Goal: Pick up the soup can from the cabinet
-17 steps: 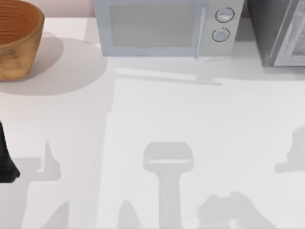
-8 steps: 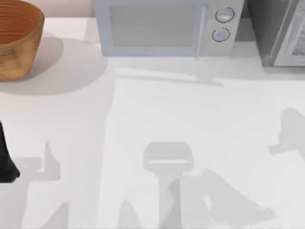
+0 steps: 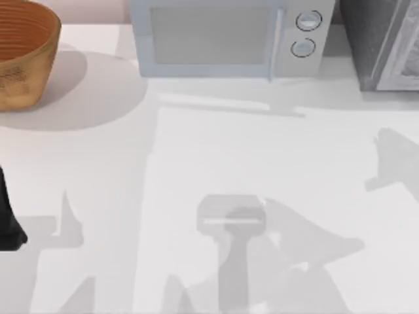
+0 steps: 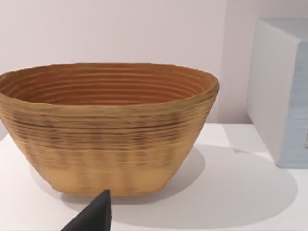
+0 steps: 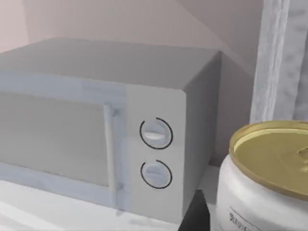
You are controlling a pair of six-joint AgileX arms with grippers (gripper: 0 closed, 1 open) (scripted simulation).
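Right wrist view puts the big pale microwave (image 5: 110, 139) off to one side of the right gripper, its two knobs facing the camera, and the white-edged panel of the cabinet (image 5: 279, 57) rising behind. Close up against the camera sits the soup can (image 5: 269, 178), whitish with a gold lid, only part of it visible. It stands upright, long axis vertical, the lid pointing up. A dark fingertip (image 5: 195, 214) shows just beside the can's wall; I cannot tell whether the claw is wide, narrow or already gripping.

In my judgement the step in hand is the carry clear of the cabinet, or the last of the grasp. The next move calls for keeping the can upright and clear of the microwave's corner.

The left gripper (image 4: 91, 216) is parked just in front of the woven basket (image 4: 106, 130), state unclear.
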